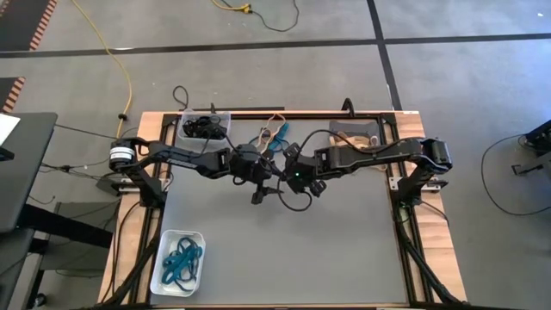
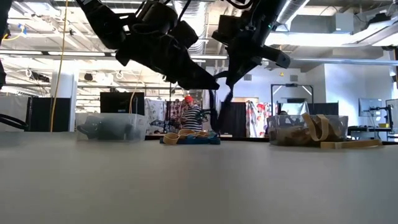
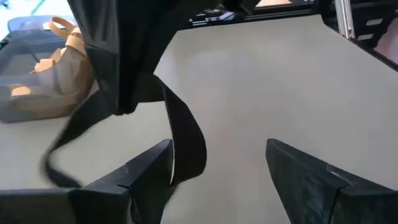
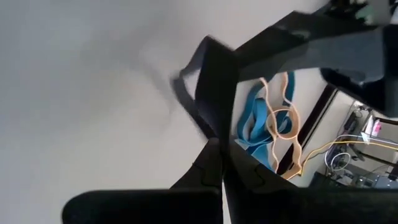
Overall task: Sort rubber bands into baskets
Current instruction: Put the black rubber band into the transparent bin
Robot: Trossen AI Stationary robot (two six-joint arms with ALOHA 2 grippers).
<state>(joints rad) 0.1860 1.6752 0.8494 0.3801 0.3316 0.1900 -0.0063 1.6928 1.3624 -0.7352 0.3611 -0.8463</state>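
The right end effector (image 4: 221,163), its tapered dark fingers pinched tight, holds a flat, floppy black rubber band (image 3: 186,140) that dangles above the smooth matte grey surface (image 1: 284,250). Just beside it, the left end effector (image 3: 214,174) stands spread wide, the band's loop hanging by one finger.

A robotics lab or workshop: two arms (image 1: 215,159) are mounted on a framed counter (image 1: 275,250) on a taped grey floor (image 1: 465,77), with open ceiling ducts (image 2: 323,12), monitors (image 2: 121,102) and a person (image 2: 189,112) behind.
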